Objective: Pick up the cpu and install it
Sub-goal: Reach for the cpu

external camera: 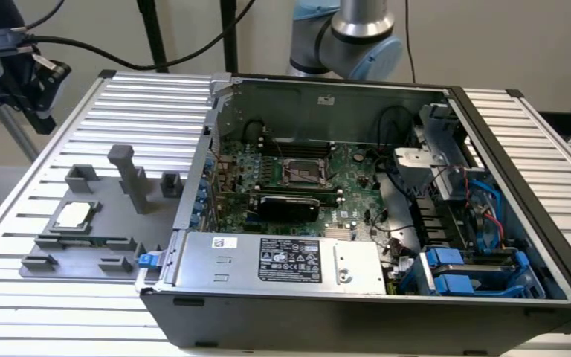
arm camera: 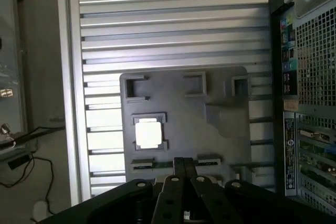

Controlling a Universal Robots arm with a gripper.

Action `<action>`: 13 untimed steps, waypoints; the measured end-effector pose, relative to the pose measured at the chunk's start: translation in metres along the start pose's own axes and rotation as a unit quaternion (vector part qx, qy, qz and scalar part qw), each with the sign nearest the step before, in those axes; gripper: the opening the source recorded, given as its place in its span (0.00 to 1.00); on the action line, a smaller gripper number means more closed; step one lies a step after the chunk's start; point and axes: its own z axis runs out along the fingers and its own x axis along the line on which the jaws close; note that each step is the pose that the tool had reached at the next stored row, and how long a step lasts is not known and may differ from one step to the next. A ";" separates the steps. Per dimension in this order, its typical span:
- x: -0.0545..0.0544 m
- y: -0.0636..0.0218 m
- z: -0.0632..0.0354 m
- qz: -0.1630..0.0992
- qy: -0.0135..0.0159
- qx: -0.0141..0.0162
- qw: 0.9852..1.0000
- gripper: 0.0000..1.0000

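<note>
Pale beige wall point(external camera: 523, 44); ribbed aluminium table point(external camera: 47, 320); black poles point(external camera: 151, 30) behind table.

Cropped by frame edge: arm point(external camera: 362, 33), gripper point(arm camera: 184, 162). Partly hidden behind gripper: fixture plate point(arm camera: 220, 129). Washed out: cpu point(arm camera: 148, 134) surface.

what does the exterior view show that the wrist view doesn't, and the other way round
Exterior view: the inside of the open computer case, with the motherboard, its socket, the power supply, and the arm behind the case. Wrist view: the shut claw, holding nothing, and the case's grilled back panel. Shared: the cpu seated in the grey fixture plate on the ribbed table, beside the case.
</note>
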 end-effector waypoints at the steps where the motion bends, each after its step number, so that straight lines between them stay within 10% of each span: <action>1: 0.004 -0.0004 0.0011 0.000 0.001 0.000 1.000 0.11; 7: 0.014 -0.0012 0.0046 0.000 0.009 0.001 1.000 0.11; 13: 0.014 -0.0012 0.0046 0.000 0.009 0.001 1.000 0.11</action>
